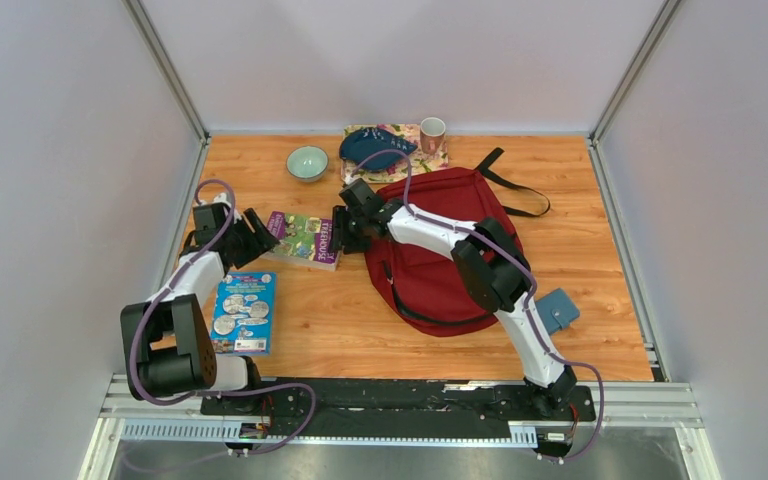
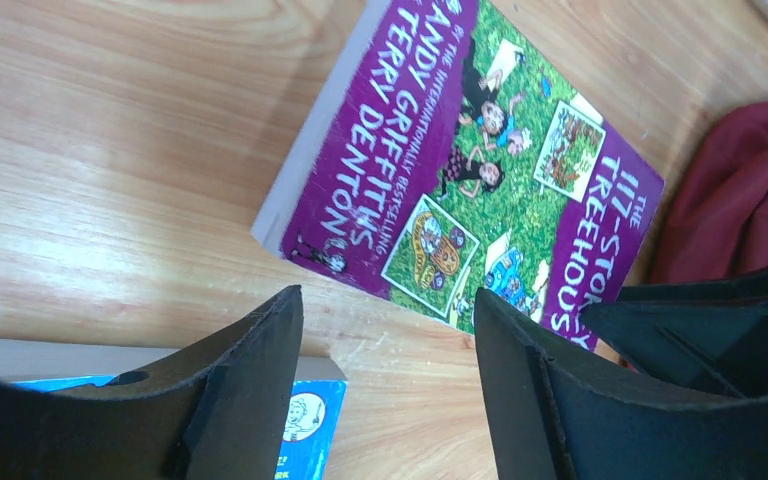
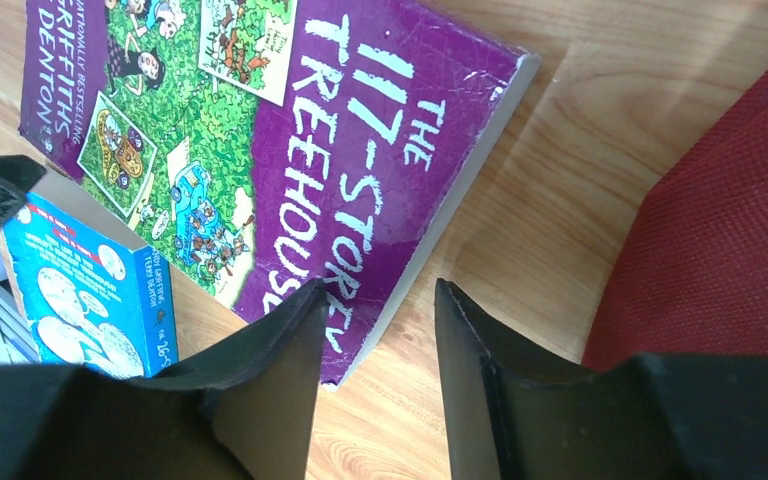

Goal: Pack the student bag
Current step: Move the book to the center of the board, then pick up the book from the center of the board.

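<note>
Dark red fabric backpack [image 1: 422, 285] with black straps is lying flat on the wooden counter [image 1: 350, 330], centre-right in the top view, with the right arm reaching across it. Purple paperback book [image 1: 303, 238] is lying flat just left of the backpack. Left pincer [image 1: 258, 235] is sitting just beside the book's left edge, jaws spread, nothing between them. Right pincer [image 1: 343, 232] is hovering at the book's right edge, jaws apart with a narrower gap, pinching nothing. Blue paperback [image 1: 245, 312] is lying at lower left beside the left arm. The 2 books are lying outside the bag.
</note>
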Controlling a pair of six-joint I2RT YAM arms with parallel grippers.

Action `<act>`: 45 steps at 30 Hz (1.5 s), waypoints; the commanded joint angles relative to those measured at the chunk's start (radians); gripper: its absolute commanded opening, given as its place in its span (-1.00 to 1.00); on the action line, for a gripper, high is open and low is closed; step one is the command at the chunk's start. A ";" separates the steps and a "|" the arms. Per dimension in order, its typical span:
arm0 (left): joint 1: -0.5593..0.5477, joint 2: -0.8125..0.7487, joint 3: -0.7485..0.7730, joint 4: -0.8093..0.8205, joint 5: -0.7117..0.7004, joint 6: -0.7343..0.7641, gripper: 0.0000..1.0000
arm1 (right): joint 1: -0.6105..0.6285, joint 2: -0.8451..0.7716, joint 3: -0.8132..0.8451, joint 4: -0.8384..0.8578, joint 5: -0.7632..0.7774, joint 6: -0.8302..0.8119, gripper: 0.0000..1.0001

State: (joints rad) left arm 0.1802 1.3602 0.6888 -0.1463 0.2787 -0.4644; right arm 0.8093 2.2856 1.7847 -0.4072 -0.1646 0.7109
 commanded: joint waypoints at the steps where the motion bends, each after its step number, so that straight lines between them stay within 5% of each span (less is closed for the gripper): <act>1: 0.045 -0.021 0.063 -0.029 0.008 0.041 0.42 | -0.002 -0.037 0.041 0.001 0.017 0.007 0.05; 13: 0.056 0.241 0.170 0.040 0.093 0.184 0.42 | -0.006 0.049 0.128 0.007 -0.027 0.059 0.17; 24: 0.056 0.300 0.160 0.091 0.192 0.187 0.33 | -0.018 0.110 0.166 0.008 -0.067 0.094 0.18; 27: 0.056 0.289 0.137 0.128 0.270 0.165 0.10 | -0.018 0.118 0.177 0.013 -0.088 0.094 0.18; 31: 0.056 0.278 0.120 0.167 0.405 0.130 -0.55 | -0.018 0.117 0.170 0.042 -0.139 0.094 0.09; 34: 0.056 0.257 0.107 0.192 0.460 0.098 -0.82 | -0.016 0.100 0.153 0.056 -0.151 0.096 -0.10; 38: 0.056 0.212 0.095 0.194 0.482 0.084 -0.72 | -0.016 0.072 0.121 0.079 -0.159 0.096 -0.26; 42: 0.056 0.208 0.089 0.156 0.465 0.090 -0.37 | -0.016 0.063 0.102 0.097 -0.174 0.107 -0.26; 45: 0.056 0.275 0.120 0.074 0.477 0.107 -0.32 | -0.015 0.057 0.085 0.108 -0.181 0.117 -0.24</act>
State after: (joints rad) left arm 0.2691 1.5902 0.7959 0.0448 0.5903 -0.3378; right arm 0.7513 2.3734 1.8885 -0.4141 -0.2596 0.7959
